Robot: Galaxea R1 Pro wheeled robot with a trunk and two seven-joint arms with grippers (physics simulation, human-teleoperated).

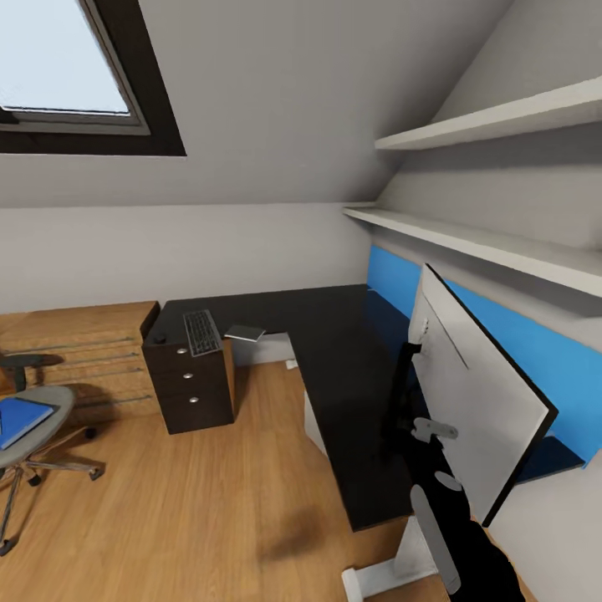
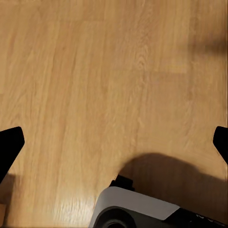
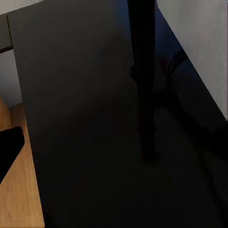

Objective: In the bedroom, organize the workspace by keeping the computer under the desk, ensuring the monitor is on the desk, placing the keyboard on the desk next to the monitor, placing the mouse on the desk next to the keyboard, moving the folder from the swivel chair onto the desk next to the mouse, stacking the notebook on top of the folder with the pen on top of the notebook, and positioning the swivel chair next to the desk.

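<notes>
Looking from the head view, the black counter [image 1: 334,376] bends like an L along the wall with the blue panel. One monitor [image 1: 477,393] stands on it near the front edge, white back showing, tilted. The right arm reaches up to the monitor's stem; its claw [image 1: 431,431] is by the stem, and I cannot tell if it is spread or pinching. One keyboard [image 1: 201,332] lies on the black drawer unit [image 1: 191,385] at the counter's far end, next to a small grey flat thing [image 1: 244,333]. One swivel chair [image 1: 33,435] stands at the left edge of the picture, well apart from the counter, with one blue folder [image 1: 21,418] on its seat. A wide stretch of bare wood floor [image 1: 192,502] lies between them. Two white shelves [image 1: 502,117] hang on the wall above.

In the left wrist view, the two black fingertips [image 2: 9,145] of the left claw are spread wide over the floor.

In the right wrist view, the counter's straight edge meets the floor, and the monitor's thin black stem [image 3: 142,85] stands on the counter.
</notes>
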